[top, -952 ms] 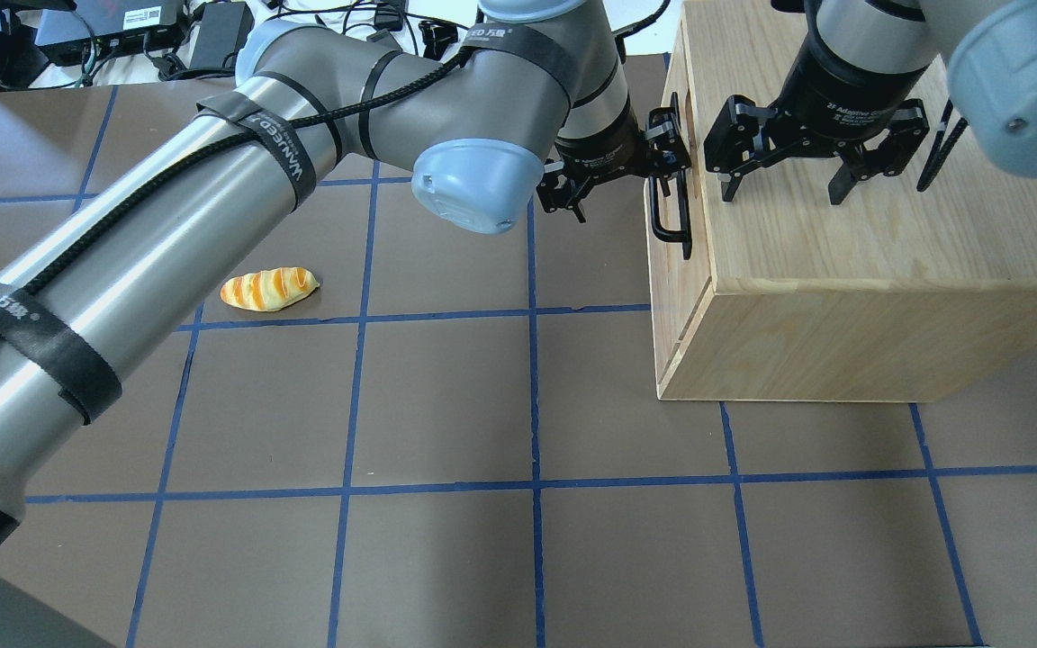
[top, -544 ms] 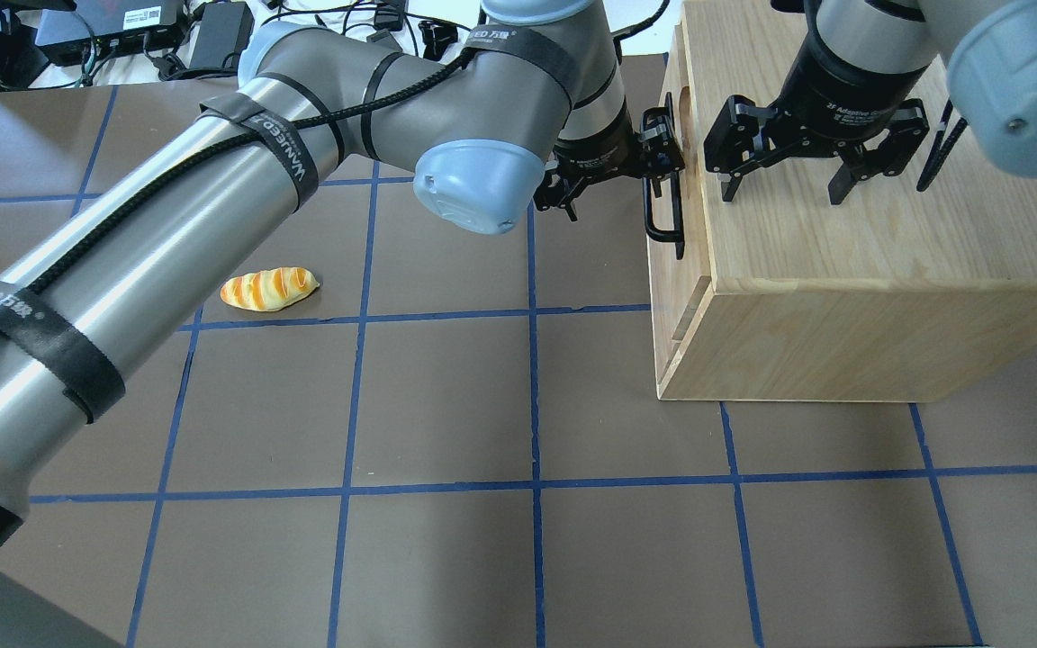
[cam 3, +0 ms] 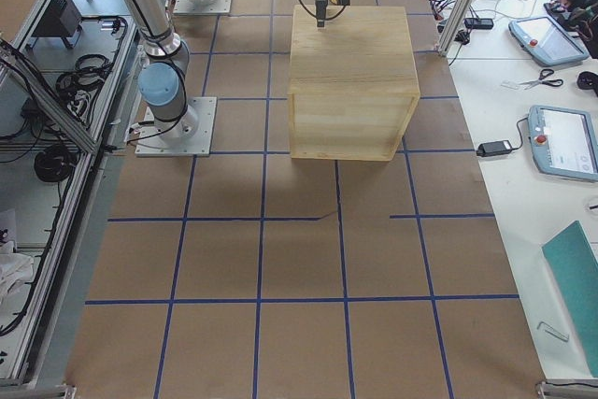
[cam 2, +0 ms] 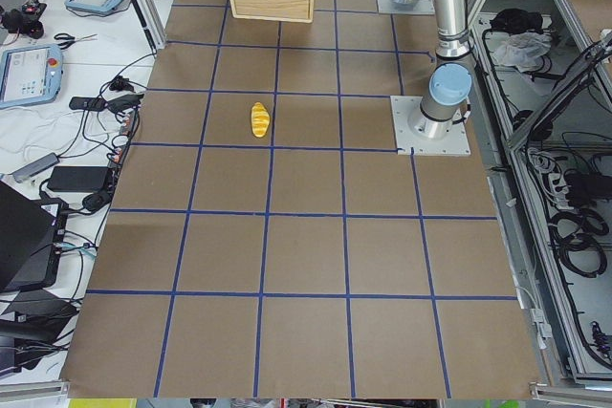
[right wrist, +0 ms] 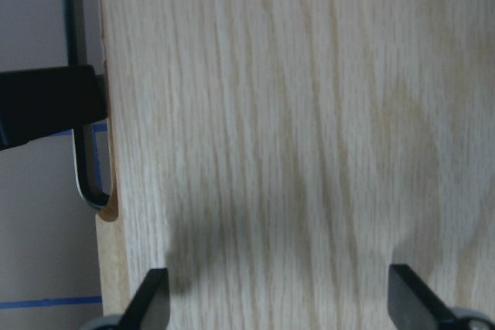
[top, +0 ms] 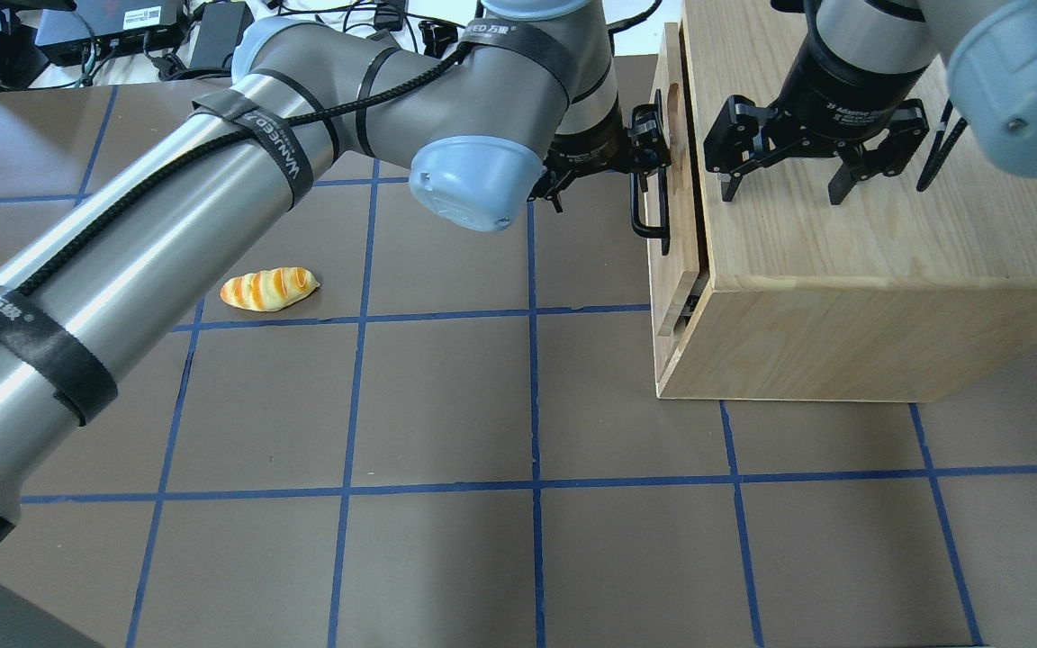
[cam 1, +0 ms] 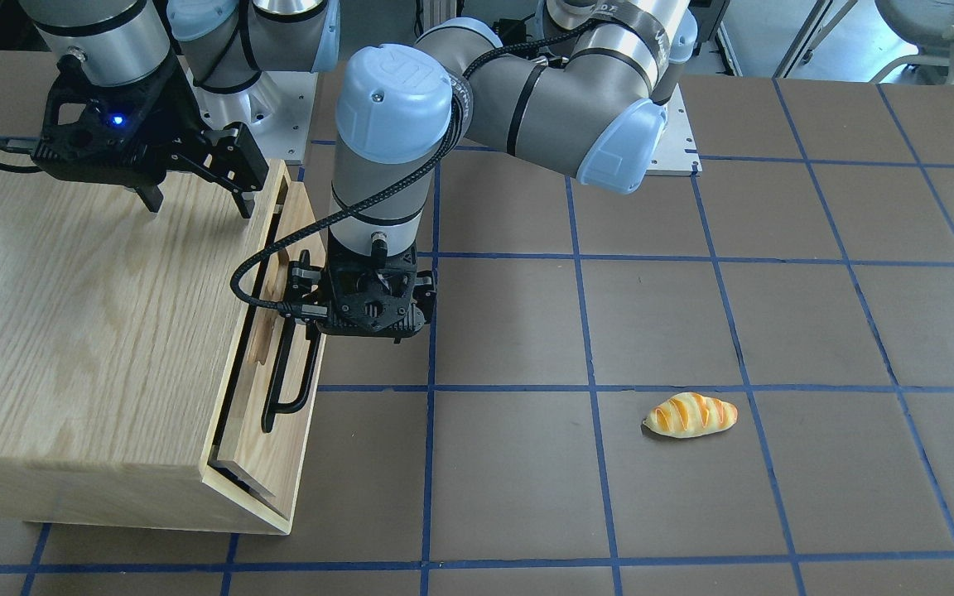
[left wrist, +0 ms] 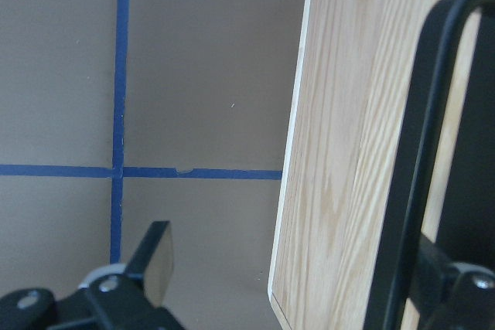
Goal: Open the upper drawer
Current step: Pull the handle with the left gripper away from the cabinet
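The upper drawer is a light-wood panel on the cabinet's left face, with a black bar handle. It stands slightly out of the oak cabinet, with a dark gap behind its front. My left gripper is open, with one finger hooked behind the handle. The left wrist view shows the handle in front of the drawer front, between the spread fingers. The front-facing view shows the left gripper at the handle. My right gripper is open over the cabinet top.
A bread roll lies on the brown mat left of the cabinet; it also shows in the front-facing view. Cables and boxes lie beyond the table's far left edge. The left arm's forearm spans the left half.
My left gripper has moved away from the cabinet with the handle, and the drawer has slid out a little, opening a gap. The right gripper has not moved.
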`<state>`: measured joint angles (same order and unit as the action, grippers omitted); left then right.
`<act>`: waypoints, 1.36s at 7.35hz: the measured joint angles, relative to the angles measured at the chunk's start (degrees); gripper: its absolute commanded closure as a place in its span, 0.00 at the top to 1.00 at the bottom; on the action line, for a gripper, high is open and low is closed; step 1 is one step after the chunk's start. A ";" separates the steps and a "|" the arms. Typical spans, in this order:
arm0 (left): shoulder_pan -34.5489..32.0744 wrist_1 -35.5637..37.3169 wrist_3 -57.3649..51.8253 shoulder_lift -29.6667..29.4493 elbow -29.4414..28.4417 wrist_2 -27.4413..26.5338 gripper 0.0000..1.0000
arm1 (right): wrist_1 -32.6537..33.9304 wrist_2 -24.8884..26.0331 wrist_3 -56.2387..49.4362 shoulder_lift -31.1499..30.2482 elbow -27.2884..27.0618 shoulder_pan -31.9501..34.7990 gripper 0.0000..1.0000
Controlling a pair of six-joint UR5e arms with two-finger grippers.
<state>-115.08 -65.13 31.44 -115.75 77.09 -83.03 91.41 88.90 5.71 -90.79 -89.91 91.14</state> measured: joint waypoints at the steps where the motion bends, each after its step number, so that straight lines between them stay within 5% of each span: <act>1: 0.18 0.02 -0.08 0.27 0.01 -0.67 1.00 | 0.00 0.02 0.00 0.00 0.00 0.00 1.00; 10: 4.07 -2.36 -1.29 1.86 0.99 -3.30 1.00 | 0.00 0.03 0.00 0.00 0.00 0.00 1.00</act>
<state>-111.01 -67.49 30.15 -113.88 78.07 -86.34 91.41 88.93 5.71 -90.79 -89.91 91.14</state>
